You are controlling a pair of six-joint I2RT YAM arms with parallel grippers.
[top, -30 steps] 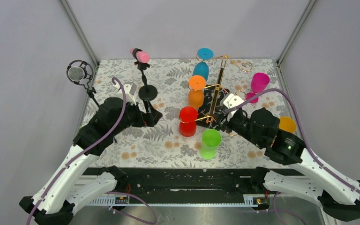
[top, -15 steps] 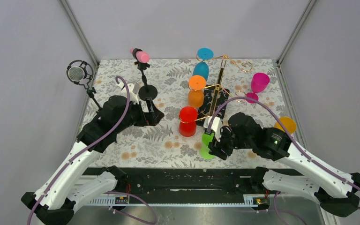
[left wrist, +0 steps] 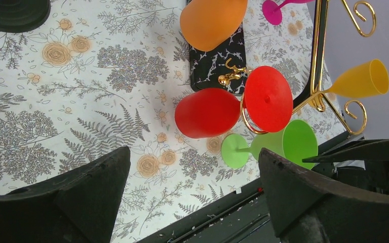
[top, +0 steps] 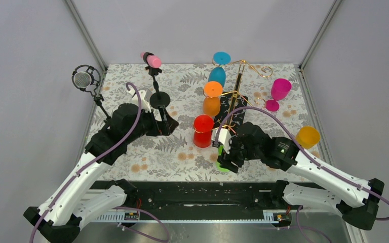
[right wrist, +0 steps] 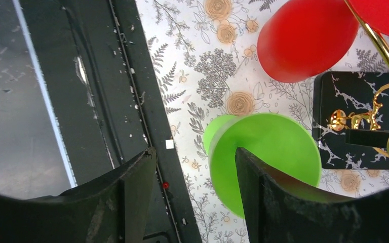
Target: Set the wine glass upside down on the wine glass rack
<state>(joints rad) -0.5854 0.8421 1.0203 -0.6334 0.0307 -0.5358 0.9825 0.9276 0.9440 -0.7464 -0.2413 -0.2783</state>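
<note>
Green wine glass (right wrist: 263,152) stands upright on the desk (top: 152,152), close to the near edge. It's just near of the wine glass rack (top: 238,83) base and near-right of the red glass (top: 202,130), which hangs upside down in a rack loop. Not racked yet.

I see the right gripper (right wrist: 195,154) right over the green glass, jaws wide. In the wrist view the bowl is partly in the gap and partly behind one finger. I can't tell if there's contact.

Left gripper (left wrist: 193,151) is wide too, holding nothing, above the desk left of the red glass, by the black mic-stand base (top: 159,99).

Orange glass (top: 211,98) and blue glass (top: 218,71) hang on the rack's left side. Magenta glass (top: 279,91) stands far right on the desk.
</note>
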